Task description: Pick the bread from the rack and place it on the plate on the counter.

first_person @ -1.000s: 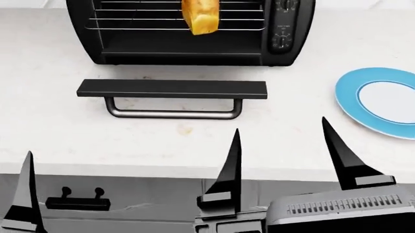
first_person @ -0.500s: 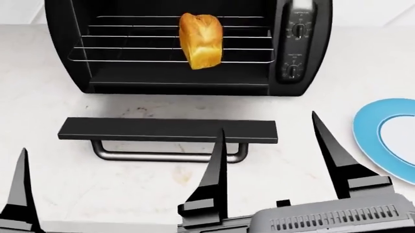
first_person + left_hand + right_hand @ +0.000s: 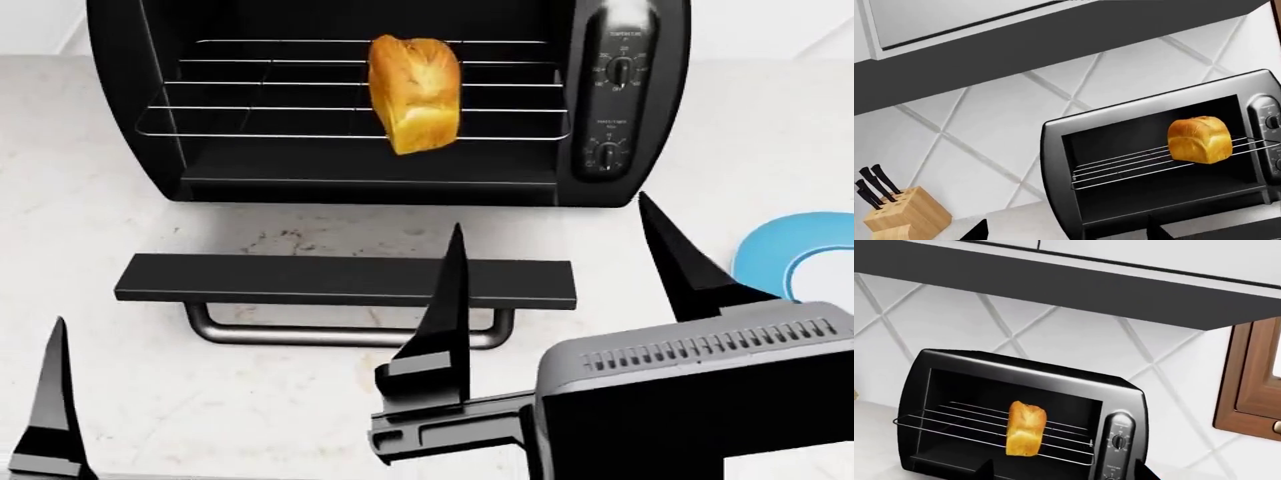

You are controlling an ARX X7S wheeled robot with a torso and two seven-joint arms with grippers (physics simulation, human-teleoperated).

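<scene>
Looking from head: right gripper [image 3: 554, 265] spread wide, holding nothing; left gripper [image 3: 54, 400] one finger visible, state unclear.
Left wrist: bread [image 3: 1199, 139] upright on rack [image 3: 1134, 165].
Right wrist: bread on rack, untouched.

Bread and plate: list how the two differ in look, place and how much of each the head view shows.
The bread is a golden-brown loaf standing tall; the plate is flat, with a sky-blue rim and white centre. The bread sits on the rack inside the open toaster oven; the plate lies on the counter to the oven's right. The bread shows whole, while the right arm hides much of the plate. Neither is touched by a gripper.
</scene>
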